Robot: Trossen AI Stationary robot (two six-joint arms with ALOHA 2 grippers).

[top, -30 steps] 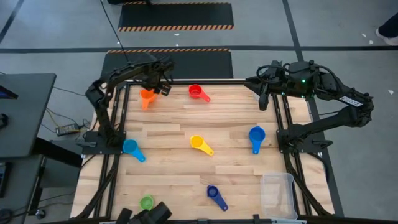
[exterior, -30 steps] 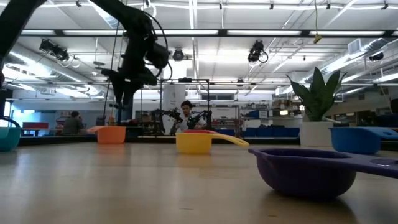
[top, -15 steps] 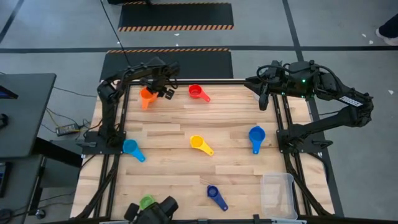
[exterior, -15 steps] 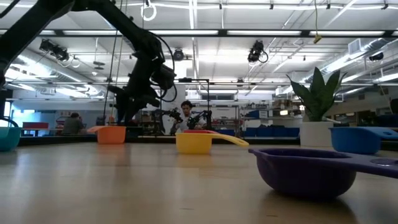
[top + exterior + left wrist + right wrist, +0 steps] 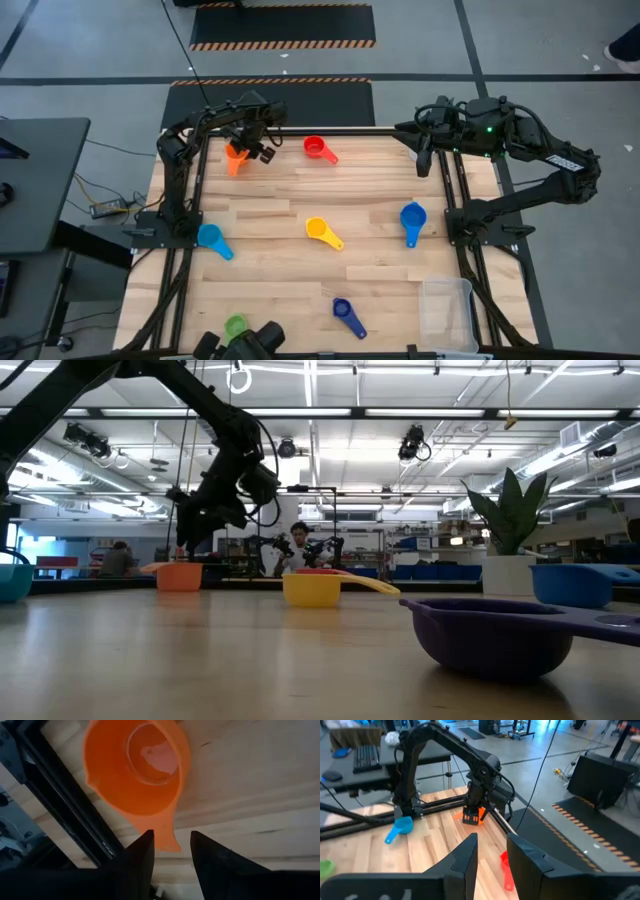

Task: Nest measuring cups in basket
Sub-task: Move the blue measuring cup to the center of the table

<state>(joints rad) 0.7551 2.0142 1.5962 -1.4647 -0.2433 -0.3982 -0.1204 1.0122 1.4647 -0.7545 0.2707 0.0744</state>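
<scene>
The orange measuring cup [image 5: 236,156] stands mouth up at the table's far left corner. My left gripper [image 5: 172,845] hangs open just above it, pointing steeply down, with a finger on either side of the tip of the cup's handle [image 5: 167,832]; no touch shows. My right gripper [image 5: 492,851] waits high at the far right [image 5: 421,160], open, with nothing between its fingers. Red [image 5: 316,148], yellow [image 5: 318,229], blue [image 5: 412,217], light blue [image 5: 210,237], small dark blue [image 5: 343,309] and green [image 5: 236,325] cups rest on the wood. The clear basket [image 5: 447,312] sits at the near right corner.
A black frame rail [image 5: 65,805] runs close beside the orange cup along the table's left edge. A white plant pot [image 5: 507,574] with a green plant stands beyond the table's right part. Bare wood lies between the scattered cups. People show in the room behind.
My left gripper has come down toward the orange cup and tipped steeper, its fingers now low over the cup's handle. The cups have stayed where they were.
</scene>
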